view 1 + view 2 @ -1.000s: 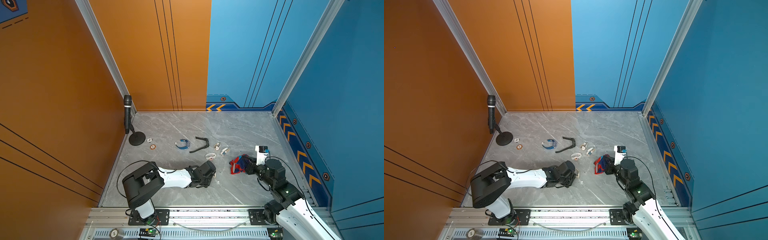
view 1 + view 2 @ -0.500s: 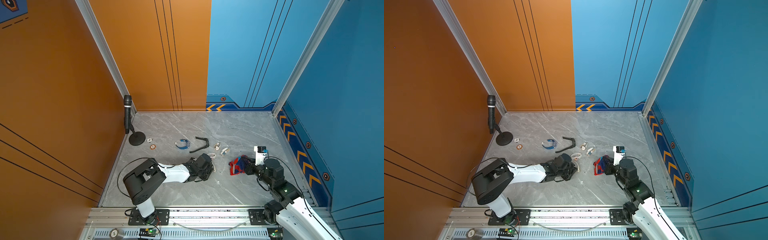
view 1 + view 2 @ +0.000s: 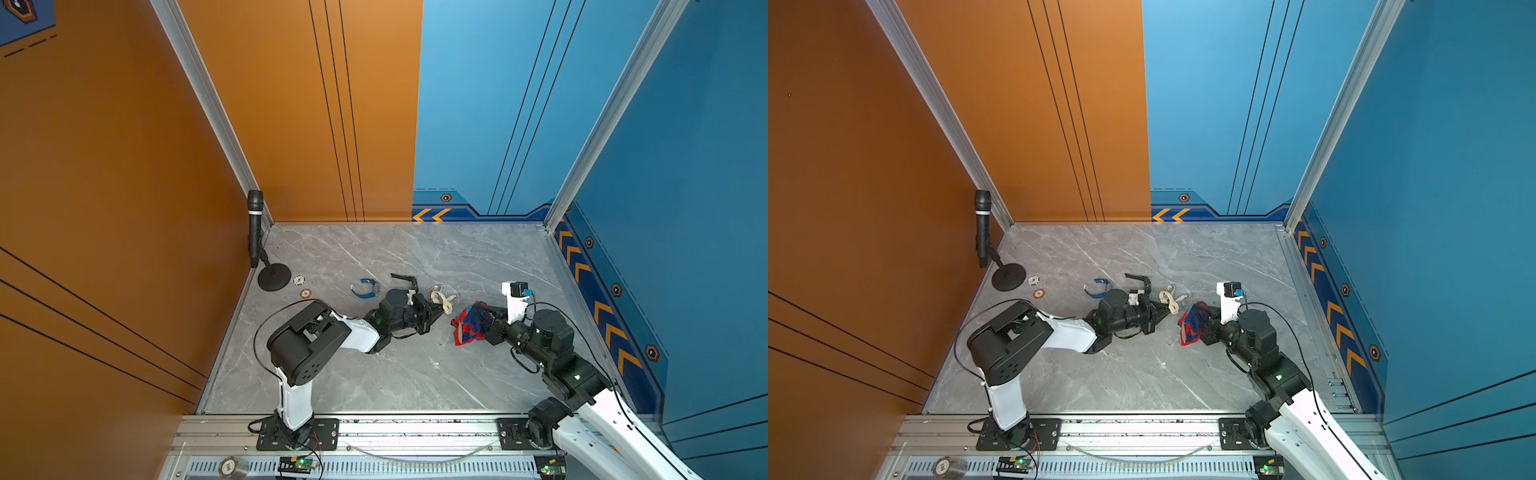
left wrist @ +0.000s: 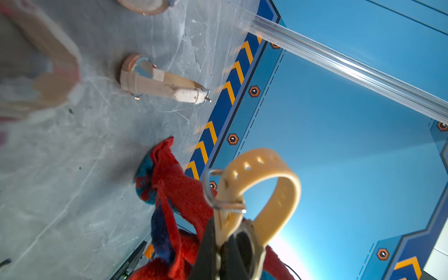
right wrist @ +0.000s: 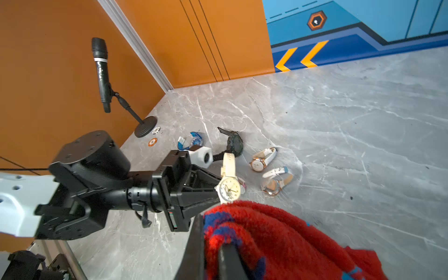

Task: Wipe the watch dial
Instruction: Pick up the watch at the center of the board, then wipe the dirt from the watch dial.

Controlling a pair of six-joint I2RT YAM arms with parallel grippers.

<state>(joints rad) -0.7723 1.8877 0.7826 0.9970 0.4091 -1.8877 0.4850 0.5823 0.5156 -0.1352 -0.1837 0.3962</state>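
Observation:
My left gripper (image 3: pixel 439 312) (image 4: pixel 224 244) is shut on a cream-strapped watch (image 3: pixel 447 306) (image 4: pixel 269 167), pinching its strap by the buckle and holding it off the floor. In the right wrist view the watch's pale dial (image 5: pixel 229 190) faces that camera, just above the cloth. A red-and-blue fluffy cloth (image 3: pixel 469 322) (image 3: pixel 1191 323) (image 5: pixel 278 232) is bunched in my right gripper (image 3: pixel 485 325) (image 5: pixel 211 242), which is shut on it. In both top views the two grippers face each other a short gap apart, near the middle of the marble floor.
On the floor behind the grippers lie a black watch (image 5: pixel 234 144), a blue watch (image 3: pixel 365 287) and two white-strapped watches (image 5: pixel 261 158) (image 5: pixel 276 181). A microphone on a round stand (image 3: pixel 255 228) and two chips (image 3: pixel 298 280) stand by the orange wall.
My left arm has swung away from the near side toward the right arm, carrying the cream watch off the floor, its jaws closing fully on the strap. The right arm with the cloth barely shifted.

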